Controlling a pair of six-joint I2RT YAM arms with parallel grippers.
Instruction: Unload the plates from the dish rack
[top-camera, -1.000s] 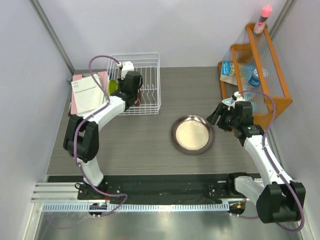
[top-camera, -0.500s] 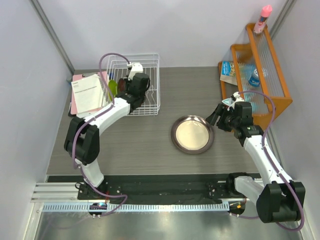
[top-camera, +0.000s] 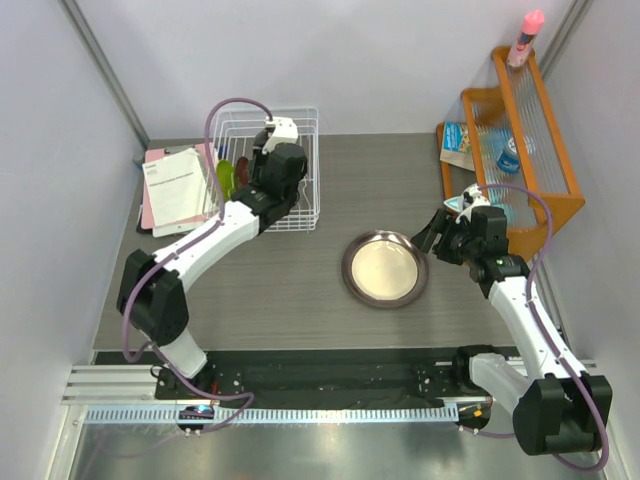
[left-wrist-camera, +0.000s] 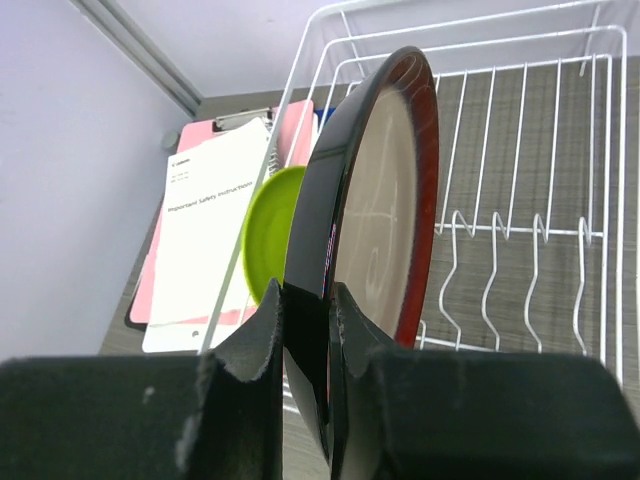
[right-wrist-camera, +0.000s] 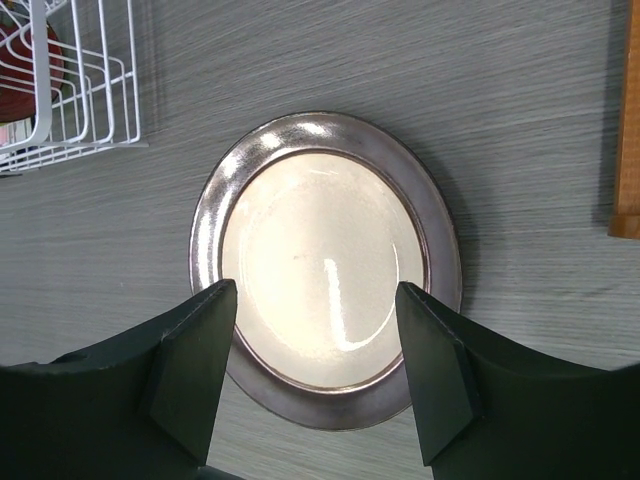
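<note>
The white wire dish rack (top-camera: 300, 130) stands at the back left. My left gripper (top-camera: 272, 180) is over it, shut on the rim of the dark-red-rimmed plate (left-wrist-camera: 385, 200), which stands on edge between my fingers (left-wrist-camera: 255, 330). The lime green plate (left-wrist-camera: 268, 232) stands behind it, also seen from above (top-camera: 226, 178). A red plate (right-wrist-camera: 22, 60) shows inside the rack corner (right-wrist-camera: 85, 110). The grey-rimmed plate (top-camera: 385, 268) lies flat on the table. My right gripper (right-wrist-camera: 315, 370) is open and empty just above this plate (right-wrist-camera: 325, 270), at its right edge in the top view (top-camera: 440, 232).
A pink clipboard with white papers (top-camera: 175, 185) lies left of the rack, also in the left wrist view (left-wrist-camera: 210, 220). An orange slatted shelf (top-camera: 525, 130) with a pink bottle (top-camera: 525, 35) stands at the back right; its edge (right-wrist-camera: 628, 120) shows near my right gripper.
My left gripper has moved up with the dark-red-rimmed plate in it. The right arm has barely moved.
</note>
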